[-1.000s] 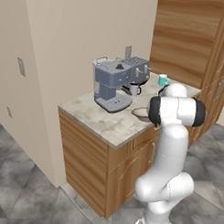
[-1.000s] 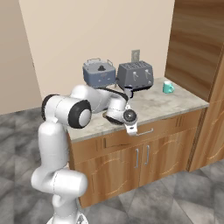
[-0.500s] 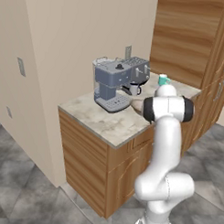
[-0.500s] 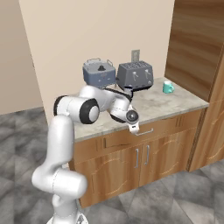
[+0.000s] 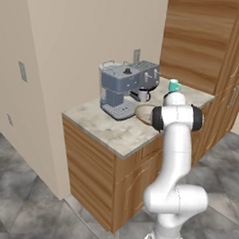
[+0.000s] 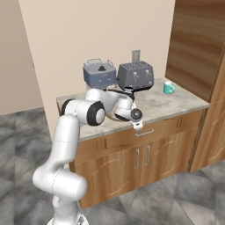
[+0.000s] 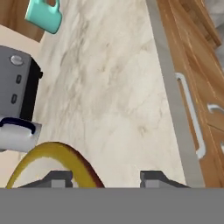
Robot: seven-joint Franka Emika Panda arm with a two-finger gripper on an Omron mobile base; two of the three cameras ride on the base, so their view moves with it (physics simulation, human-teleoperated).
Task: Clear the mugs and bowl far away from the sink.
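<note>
The wood-rimmed bowl (image 5: 143, 112) sits on the counter in front of the coffee machine, partly behind my arm. In the hand view its brown-yellow rim (image 7: 52, 151) curves up just inside my left fingertip (image 7: 61, 178). My gripper (image 7: 107, 178) is open, fingers wide apart, low over the counter near its front edge (image 6: 139, 126). The navy mug (image 5: 143, 95) stands beside the coffee machine, seen as a white body with a dark band (image 7: 17, 133). The teal mug (image 5: 174, 86) stands at the far end (image 7: 43, 15). The sink is out of view.
A grey coffee machine (image 5: 120, 90) and a dark toaster (image 6: 135, 75) stand at the back of the marble counter (image 7: 109, 87). A tall wooden cabinet (image 5: 202, 41) closes the counter's far end. Drawer and door handles (image 7: 190, 113) run below the front edge.
My elbow has swung in toward the counter. The hand has stayed low by the bowl, shifting only slightly. The mugs have not moved, but the bowl has shifted toward the coffee machine.
</note>
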